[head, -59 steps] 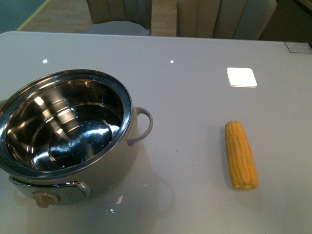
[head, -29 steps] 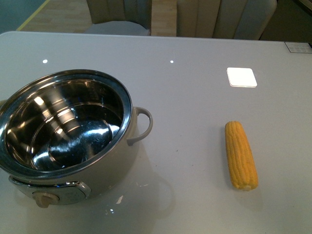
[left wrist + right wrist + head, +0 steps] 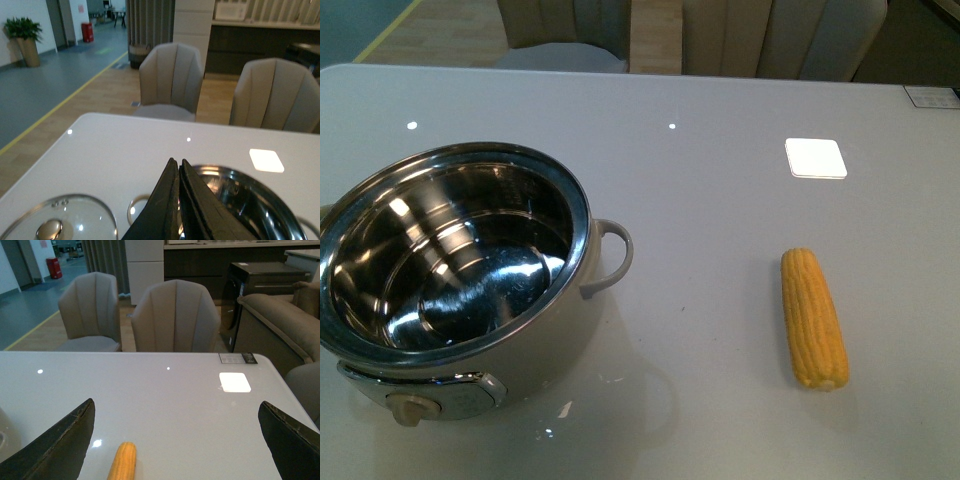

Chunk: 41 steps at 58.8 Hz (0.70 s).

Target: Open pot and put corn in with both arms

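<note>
The pot (image 3: 470,290) stands open at the front left of the grey table, its shiny steel inside empty, loop handle to the right and beige knob at the front. The corn (image 3: 813,318) lies on the table at the right, lengthwise, well apart from the pot. No arm shows in the front view. In the left wrist view my left gripper (image 3: 176,162) is shut and empty above the pot (image 3: 250,200); a glass lid (image 3: 55,225) lies on the table beside the pot. In the right wrist view my right gripper (image 3: 177,415) is open wide above the table, with the corn's tip (image 3: 123,460) between the fingers.
A bright square light reflection (image 3: 815,158) shows on the table (image 3: 720,220) at the back right. Beige chairs (image 3: 172,82) stand behind the far edge. The table's right edge and a sofa (image 3: 280,325) show in the right wrist view.
</note>
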Motion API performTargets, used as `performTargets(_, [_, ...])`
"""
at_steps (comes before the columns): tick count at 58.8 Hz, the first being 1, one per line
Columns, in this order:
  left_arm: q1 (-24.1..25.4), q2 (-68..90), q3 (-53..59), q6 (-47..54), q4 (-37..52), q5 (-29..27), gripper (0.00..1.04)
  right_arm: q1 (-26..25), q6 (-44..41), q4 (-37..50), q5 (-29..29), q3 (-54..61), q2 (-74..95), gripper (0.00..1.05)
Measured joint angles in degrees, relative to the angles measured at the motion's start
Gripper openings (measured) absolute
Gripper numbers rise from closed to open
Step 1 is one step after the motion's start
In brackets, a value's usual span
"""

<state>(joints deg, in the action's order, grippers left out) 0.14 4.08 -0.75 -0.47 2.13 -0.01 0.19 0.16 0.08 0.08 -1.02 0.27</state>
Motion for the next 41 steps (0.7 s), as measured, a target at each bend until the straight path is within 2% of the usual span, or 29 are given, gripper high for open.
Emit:
performTargets(12, [0.00,-3.69,0.00,-0.02,-2.05,0.00,0.05,0.00,0.00,0.00,-0.02,0.00,0.00,0.96])
performTargets(30, [0.00,-3.72,0.00,0.00,-2.05,0.00,0.60,0.00,0.00,0.00,0.00,0.00,0.00,0.96])
performTargets(31, [0.00,-3.72,0.00,0.00,-2.08,0.00,0.64,-0.20,0.48,-1.03,-0.74,-0.31,0.70,0.96])
performTargets(32, [0.00,-3.72,0.00,0.00,-2.08,-0.02,0.69,-0.63,3.04,-6.84,-3.52,-2.58,3.17,0.96])
performTargets(35, [0.00,-3.72,0.00,0.00,-2.10,0.11,0.81,-0.68,9.29,-21.33,-5.64,-9.16,14.71,0.96])
performTargets(38, [0.00,-3.74,0.00,0.00,-2.10,0.04,0.90,-0.42,13.18,-25.64,-5.70,-10.84,21.31,0.96])
performTargets(41, [0.00,-3.74,0.00,0.02,-2.10,0.02,0.99,-0.15,14.99,-24.94,-5.38,-10.84,26.21,0.96])
